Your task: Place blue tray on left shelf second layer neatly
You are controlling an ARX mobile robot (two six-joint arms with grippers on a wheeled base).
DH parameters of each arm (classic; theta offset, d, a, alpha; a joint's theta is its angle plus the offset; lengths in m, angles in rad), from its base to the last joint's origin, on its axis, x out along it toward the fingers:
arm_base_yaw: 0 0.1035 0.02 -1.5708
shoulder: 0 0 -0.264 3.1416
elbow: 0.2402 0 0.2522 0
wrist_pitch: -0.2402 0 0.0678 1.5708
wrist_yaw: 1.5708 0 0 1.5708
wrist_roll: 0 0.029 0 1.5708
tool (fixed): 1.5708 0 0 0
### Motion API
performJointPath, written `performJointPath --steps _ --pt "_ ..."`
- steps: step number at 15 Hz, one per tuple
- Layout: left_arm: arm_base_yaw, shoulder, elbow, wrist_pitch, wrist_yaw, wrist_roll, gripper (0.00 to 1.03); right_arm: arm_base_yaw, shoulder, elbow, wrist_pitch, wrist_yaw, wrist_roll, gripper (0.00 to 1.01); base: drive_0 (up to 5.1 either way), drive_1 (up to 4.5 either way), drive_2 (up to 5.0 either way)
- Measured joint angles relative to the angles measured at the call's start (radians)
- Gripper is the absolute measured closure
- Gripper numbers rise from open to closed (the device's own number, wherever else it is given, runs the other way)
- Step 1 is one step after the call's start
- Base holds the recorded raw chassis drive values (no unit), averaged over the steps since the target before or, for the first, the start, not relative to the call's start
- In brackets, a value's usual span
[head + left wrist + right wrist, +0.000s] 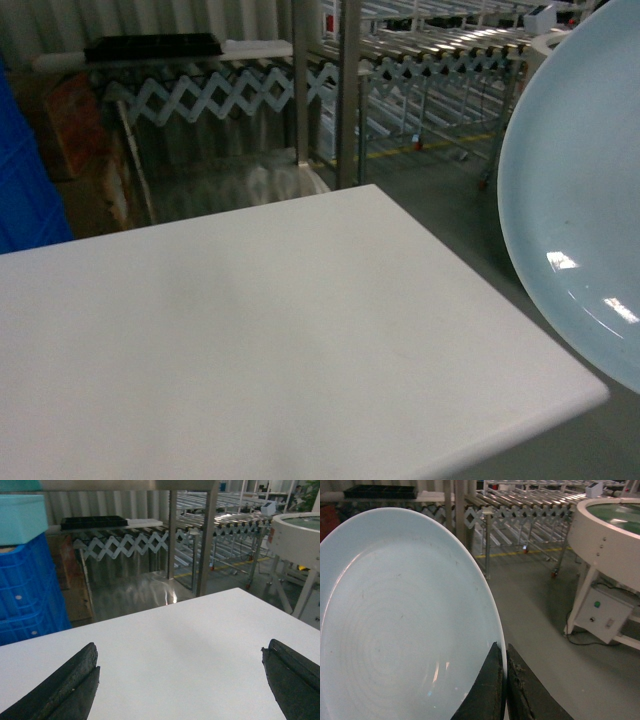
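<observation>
The pale blue tray (585, 200) is held up on edge at the right of the head view, beside the white table's right edge. In the right wrist view my right gripper (504, 652) is shut on the blue tray (405, 630), one finger on each side of its rim. My left gripper (180, 647) hangs open over the white table with nothing between its fingers. Behind the table rise the square steel posts of the shelf (348, 90) (207, 535). Which tier is the second layer I cannot tell.
The white table (250, 330) fills the foreground. Dark-blue crates (25, 590) stand at the left. A scissor-frame roller conveyor (125, 545) carrying a black tray (155, 45) runs behind the rack. A round white machine (610, 530) stands on the grey floor at the right.
</observation>
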Motion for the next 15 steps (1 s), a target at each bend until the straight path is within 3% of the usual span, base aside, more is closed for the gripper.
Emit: performJointPath --steps 15 --pt "0.000 0.000 0.000 -0.005 -0.001 0.000 0.05 0.000 0.000 0.000 0.001 0.000 0.000 0.99 3.3 -3.90 -3.9"
